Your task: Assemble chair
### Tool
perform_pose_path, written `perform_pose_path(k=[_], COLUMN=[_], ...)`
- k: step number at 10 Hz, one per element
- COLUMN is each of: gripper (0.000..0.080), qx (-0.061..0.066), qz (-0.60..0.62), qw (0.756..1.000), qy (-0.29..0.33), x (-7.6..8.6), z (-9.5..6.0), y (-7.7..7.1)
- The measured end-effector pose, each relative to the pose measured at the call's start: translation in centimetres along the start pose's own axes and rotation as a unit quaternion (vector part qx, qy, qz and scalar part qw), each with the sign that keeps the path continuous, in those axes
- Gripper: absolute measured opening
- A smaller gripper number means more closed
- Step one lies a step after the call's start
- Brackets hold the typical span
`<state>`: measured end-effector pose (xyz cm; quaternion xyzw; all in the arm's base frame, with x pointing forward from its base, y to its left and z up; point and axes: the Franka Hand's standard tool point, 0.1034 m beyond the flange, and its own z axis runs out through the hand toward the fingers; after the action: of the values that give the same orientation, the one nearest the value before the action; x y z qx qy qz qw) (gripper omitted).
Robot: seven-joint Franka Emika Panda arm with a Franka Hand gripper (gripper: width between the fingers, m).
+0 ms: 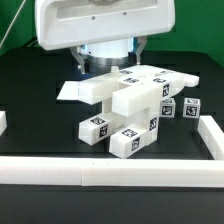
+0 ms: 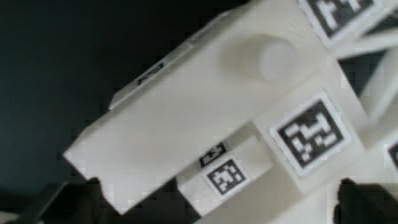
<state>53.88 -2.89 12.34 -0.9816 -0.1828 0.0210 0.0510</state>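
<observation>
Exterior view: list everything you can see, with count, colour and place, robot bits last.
chair parts: one heap of several, white with black-and-white tags, table centre
small blocks: two, white, tagged, at the heap's exterior-view right
border rails: three seen, plain white, front edge and both sides
table: one, black, under everything
arm: one, white, above the heap
tool: one, dark fingers, open, over the heap

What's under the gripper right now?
The pile of white tagged chair parts lies beneath the open gripper. The gripper's body does not hide the pile's far edge, so what lies there can be seen.
</observation>
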Motion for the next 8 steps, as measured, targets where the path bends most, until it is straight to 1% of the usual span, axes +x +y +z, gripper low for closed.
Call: perform_pose_path(k=[1,3,6,7,8], gripper=[0.0648,0.0648,0.0648,0.0648,0.0648], qx=[0.005,0.013,0.013,0.011,-0.001], qz=[-0.055,-0.103,-0.095,-0.112,-0.127], qw=[0.998,0.995,0.995,0.994,0.992], qy=[-0.003,-0.010,-0.012,-0.007,0.003], x=[-1.2,-2.9,-3.0,-3.4,-4.6], z=[-0.1,0.2,0.4,0.8,1.3], y=[-0.5,-1.1,-1.1,-0.9,-1.0])
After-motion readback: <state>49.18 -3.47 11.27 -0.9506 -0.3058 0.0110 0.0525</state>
